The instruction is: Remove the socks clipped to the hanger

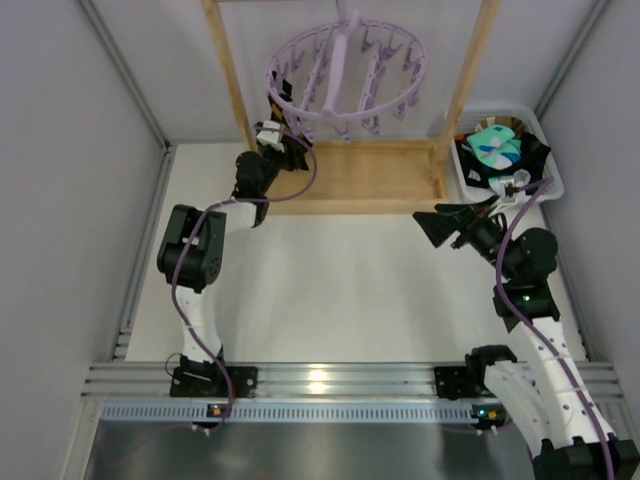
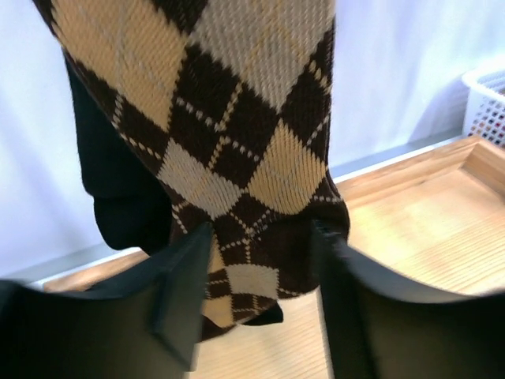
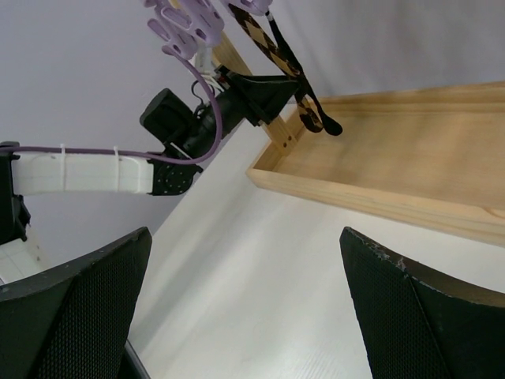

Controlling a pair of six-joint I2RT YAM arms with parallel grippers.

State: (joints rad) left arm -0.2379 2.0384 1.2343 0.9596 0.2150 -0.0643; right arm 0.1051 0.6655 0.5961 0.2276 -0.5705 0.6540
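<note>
The lilac hanger (image 1: 345,75) hangs from the wooden frame; a piece of it shows in the right wrist view (image 3: 185,24). At its left edge hang a black sock (image 2: 118,181) and a brown-and-cream argyle cloth (image 2: 237,118). My left gripper (image 1: 290,150) is raised there, open, its fingers on either side of the argyle cloth's lower end (image 2: 260,260); whether they touch it I cannot tell. My right gripper (image 1: 432,225) is open and empty above the table (image 3: 245,245). Mint-turquoise and dark socks (image 1: 495,148) lie in the basket.
The wooden frame stand (image 1: 350,190) has a tray-like base under the hanger and two uprights. A white basket (image 1: 548,170) stands at the back right beside it. White walls close in left and right.
</note>
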